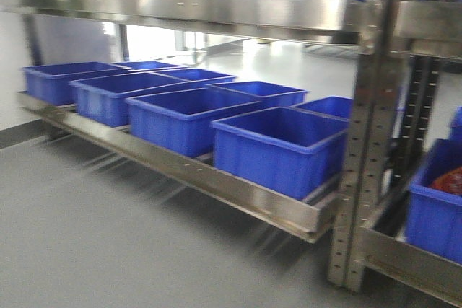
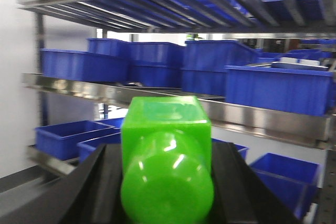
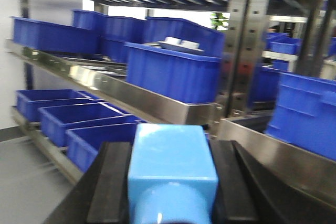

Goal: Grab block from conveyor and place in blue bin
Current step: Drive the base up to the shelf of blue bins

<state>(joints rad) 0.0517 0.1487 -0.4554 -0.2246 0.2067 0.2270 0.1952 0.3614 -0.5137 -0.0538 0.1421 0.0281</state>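
My left gripper (image 2: pixel 167 182) is shut on a bright green block (image 2: pixel 166 150) with a rounded near end, pressed between its black fingers (image 2: pixel 100 187). A light blue block (image 3: pixel 172 166) sits clamped in my right gripper (image 3: pixel 172 187), black fingers (image 3: pixel 112 182) against both its sides. Both hold their blocks in the air in front of a steel rack. Blue bins (image 1: pixel 278 146) stand in a row on the rack's low shelf, open and empty. More blue bins (image 2: pixel 278 87) (image 3: pixel 173 72) fill the higher shelves in the wrist views. The conveyor is out of view.
A perforated steel upright (image 1: pixel 368 128) stands at the right of the low shelf (image 1: pixel 216 182). An upper steel shelf (image 1: pixel 188 11) overhangs the bins. Grey floor (image 1: pixel 94 236) spreads in front of the rack. A bin at far right (image 1: pixel 437 207) holds something red.
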